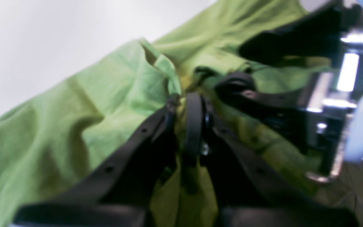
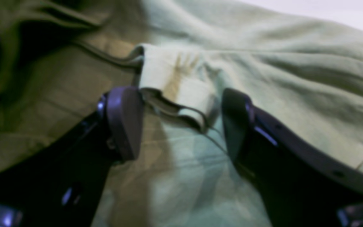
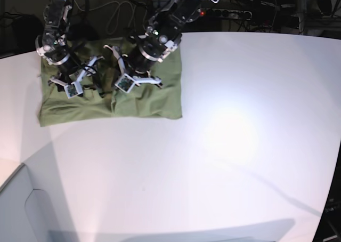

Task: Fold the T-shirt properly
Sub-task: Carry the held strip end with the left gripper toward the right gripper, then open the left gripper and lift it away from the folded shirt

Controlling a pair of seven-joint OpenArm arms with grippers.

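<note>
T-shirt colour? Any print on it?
Plain olive green T-shirt, no print visible; base view shows it best.

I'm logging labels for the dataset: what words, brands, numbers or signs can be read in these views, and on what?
None can be read. The T-shirt shows plain cloth, with no print in view. The small green and white patches on the camera mounts beside the left gripper are too small and blurred to read.

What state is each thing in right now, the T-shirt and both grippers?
T-shirt: lying on the table, wrinkled, partly folded, not yet a neat fold.
Left gripper: shut on a bunched fold of the T-shirt.
Right gripper: open, jaws either side of a raised fold of cloth, not clamped.
Table: white, bearing the T-shirt.
</note>
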